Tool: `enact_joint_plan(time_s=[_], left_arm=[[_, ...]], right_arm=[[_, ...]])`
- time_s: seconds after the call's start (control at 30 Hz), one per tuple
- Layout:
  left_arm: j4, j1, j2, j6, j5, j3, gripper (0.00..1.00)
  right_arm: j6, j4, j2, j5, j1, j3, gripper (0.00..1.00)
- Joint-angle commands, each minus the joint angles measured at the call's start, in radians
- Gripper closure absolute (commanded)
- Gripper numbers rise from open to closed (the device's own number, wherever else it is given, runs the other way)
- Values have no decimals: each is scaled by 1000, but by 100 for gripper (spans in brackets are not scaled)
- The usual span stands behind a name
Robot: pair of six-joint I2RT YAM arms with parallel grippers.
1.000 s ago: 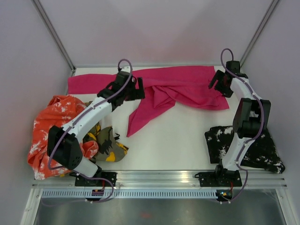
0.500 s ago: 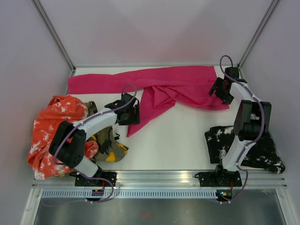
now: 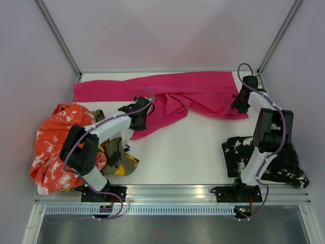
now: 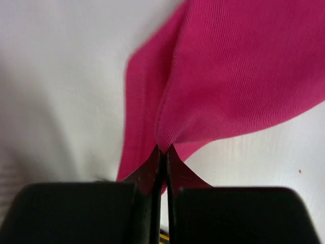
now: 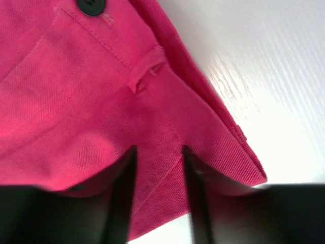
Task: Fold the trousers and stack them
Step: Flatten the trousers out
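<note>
While the large plain magenta-pink cloth trousers lie spread across the far side of the white worktop, the left gripper pinches a leg's loose end between tightly closed jaws. The right gripper has its jaws apart, straddling the waistband corner near a black button.

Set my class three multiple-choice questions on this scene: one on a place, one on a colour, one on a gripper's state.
1. Where do the black trousers lie?
A far left; B near right; C centre.
2. What colour are the leftmost trousers?
A blue; B grey; C orange.
3. The left gripper is:
A shut on the pink trousers; B open; C shut on a black pair.

Answers:
1 B, they sit at the near right edge in the top view.
2 C, orange with white mottling.
3 A, its jaws pinch a pink fold in the wrist view.
</note>
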Motion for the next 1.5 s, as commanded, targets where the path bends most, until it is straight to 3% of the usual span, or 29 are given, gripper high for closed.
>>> enact_joint_plan(time_s=[0.0, 0.03, 0.07, 0.1, 0.2, 0.3, 0.57, 0.67, 0.73, 0.83, 0.87, 0.97, 1.03, 1.13, 1.27, 1.3, 1.33, 1.37, 1.4, 1.47], left_arm=[[-127, 0, -103, 240, -389, 255, 98], [-132, 0, -106, 291, -535, 297, 98], [-130, 1, -105, 345, -599, 342, 98], [-129, 7, -100, 441, -651, 429, 98], [-25, 35, -96, 663, -767, 500, 98], [208, 110, -125, 833, -778, 428, 98], [219, 390, -68, 764, -591, 576, 98], [219, 408, 31, 788, -629, 652, 98], [247, 418, 100, 810, -725, 669, 98], [313, 463, 98, 734, -738, 620, 98], [313, 495, 85, 644, -727, 600, 98], [324, 580, 3, 486, -570, 539, 98], [366, 608, -48, 462, -437, 482, 98], [462, 624, -128, 424, -449, 335, 97], [468, 639, -162, 361, -518, 238, 95], [468, 644, -174, 348, -528, 217, 89], [469, 648, -182, 339, -514, 197, 76], [469, 652, -192, 332, -506, 161, 53], [468, 652, -215, 330, -480, 144, 3], [460, 652, -252, 328, -434, 111, 0]], right_arm=[[29, 33, -28, 65, -12, -23, 67], [37, 37, -26, 66, -16, -23, 76], [40, 40, -19, 66, -22, -23, 91], [43, 44, -17, 68, -24, -23, 98], [51, 55, -11, 69, -39, -23, 100], [51, 64, -12, 83, -56, -23, 100], [37, 78, -35, 60, -91, -28, 100], [40, 95, -51, 29, -91, -48, 100], [37, 113, -60, 0, -91, -66, 100], [35, 129, -74, -27, -91, -86, 100], [37, 127, -75, -34, -91, -91, 100], [32, 129, -77, -49, -91, -97, 100], [34, 127, -78, -60, -91, -101, 100], [44, 129, -77, -72, -91, -103, 100], [52, 136, -72, -118, -91, -85, 100], [49, 138, -72, -126, -91, -79, 97], [46, 138, -71, -142, -91, -74, 93], [40, 139, -71, -165, -91, -63, 89], [31, 139, -72, -202, -91, -57, 77], [17, 139, -78, -231, -84, -30, 65]])
